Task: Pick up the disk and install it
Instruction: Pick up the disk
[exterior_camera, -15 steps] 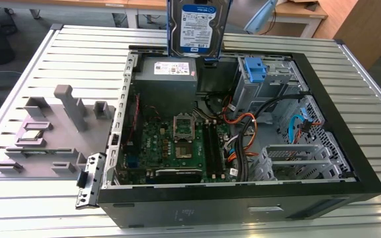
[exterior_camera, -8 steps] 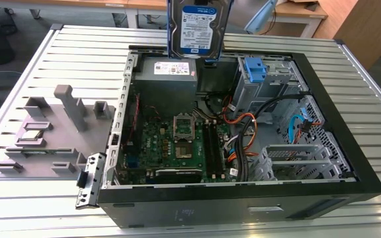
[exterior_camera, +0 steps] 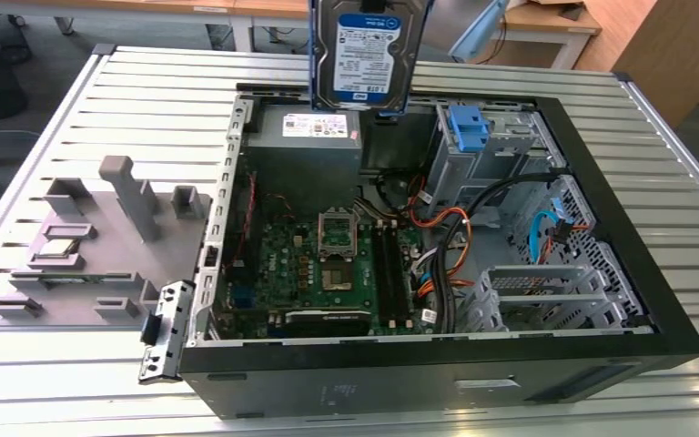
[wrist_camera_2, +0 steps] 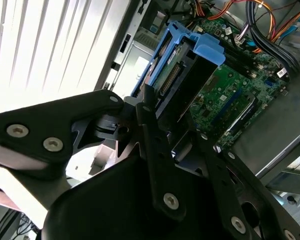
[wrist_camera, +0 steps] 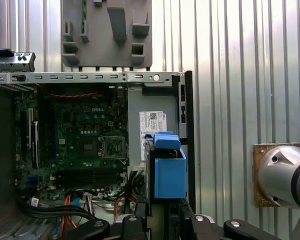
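The gripper (wrist_camera_2: pixel 167 107) points down with its jaws closed on the disk (wrist_camera_2: pixel 182 75), which it holds upright, clear of everything below. One black finger (wrist_camera_2: pixel 152 135) lies flat along the disk's side, and the other seems to press the opposite face, though it is partly hidden. In the first wrist view, the arm's silver base sits at the right edge, away from the gripper's black links.
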Motion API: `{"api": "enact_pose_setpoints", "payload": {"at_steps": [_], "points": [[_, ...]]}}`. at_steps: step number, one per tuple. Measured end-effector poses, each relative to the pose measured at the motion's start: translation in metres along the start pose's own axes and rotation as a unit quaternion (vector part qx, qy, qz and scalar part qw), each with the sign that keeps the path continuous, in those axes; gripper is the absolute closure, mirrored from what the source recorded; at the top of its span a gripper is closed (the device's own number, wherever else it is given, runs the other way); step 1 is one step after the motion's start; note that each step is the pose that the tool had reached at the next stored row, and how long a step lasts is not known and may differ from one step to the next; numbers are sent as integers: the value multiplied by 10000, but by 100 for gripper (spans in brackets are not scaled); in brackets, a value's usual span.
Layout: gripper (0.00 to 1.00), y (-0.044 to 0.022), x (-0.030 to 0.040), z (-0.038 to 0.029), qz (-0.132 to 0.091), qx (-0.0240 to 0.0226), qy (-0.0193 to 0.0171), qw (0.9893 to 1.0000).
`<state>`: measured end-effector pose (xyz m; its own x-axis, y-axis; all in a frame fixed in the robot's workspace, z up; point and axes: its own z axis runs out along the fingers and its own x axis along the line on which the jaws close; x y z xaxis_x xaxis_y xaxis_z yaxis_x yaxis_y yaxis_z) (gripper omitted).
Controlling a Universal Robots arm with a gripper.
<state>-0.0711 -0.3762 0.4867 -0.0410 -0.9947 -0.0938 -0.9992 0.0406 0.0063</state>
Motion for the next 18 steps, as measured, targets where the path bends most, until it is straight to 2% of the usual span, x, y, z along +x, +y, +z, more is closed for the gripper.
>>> {"api": "enact_pose_setpoints", "payload": {"at_steps": [10,18], "points": [[65,-4,12,-2,0,-1,0,10000],[65,-7,68,-6,0,0,0,10000]]}}
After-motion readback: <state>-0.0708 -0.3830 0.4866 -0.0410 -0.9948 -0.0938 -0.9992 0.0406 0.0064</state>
